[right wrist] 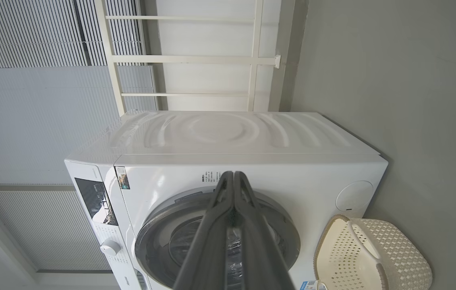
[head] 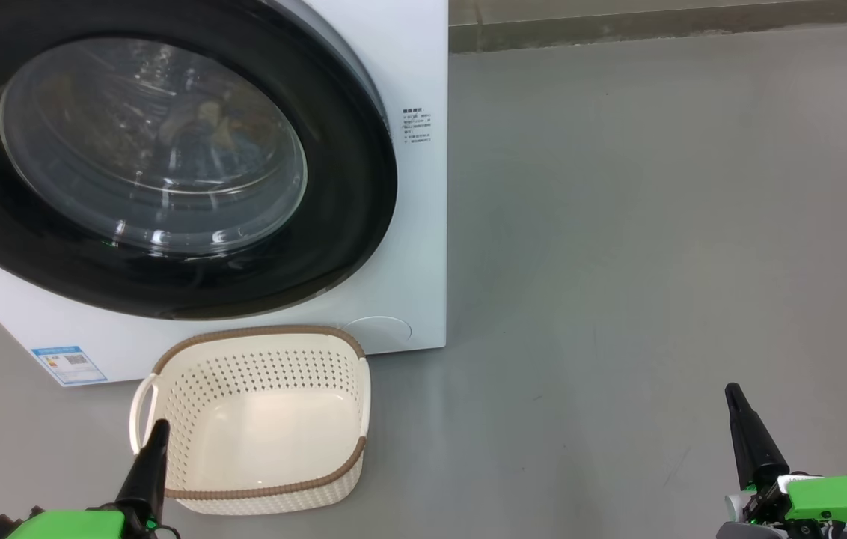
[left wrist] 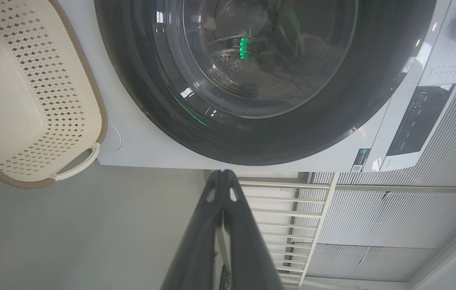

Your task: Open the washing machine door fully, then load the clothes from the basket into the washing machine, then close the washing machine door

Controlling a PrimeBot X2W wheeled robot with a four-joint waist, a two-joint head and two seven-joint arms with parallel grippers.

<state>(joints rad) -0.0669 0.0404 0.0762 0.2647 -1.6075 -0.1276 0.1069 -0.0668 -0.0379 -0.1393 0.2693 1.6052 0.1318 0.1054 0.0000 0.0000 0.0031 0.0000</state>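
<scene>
Both ends alike: holds nothing at left gripper (head: 158, 428) or right gripper (head: 732, 391), fingers pressed together. Shows basket (head: 259, 332) empty beside washing machine (head: 417, 224), washing machine door (head: 352, 187) closed.

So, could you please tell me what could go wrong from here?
1. The washing machine door looks shut, but whether it has latched cannot be told from the pictures; it might swing open.
2. In the head view the tip of the shut left end effector lies close to the edge of the basket; a careless arm move could knock the empty basket aside.
</scene>
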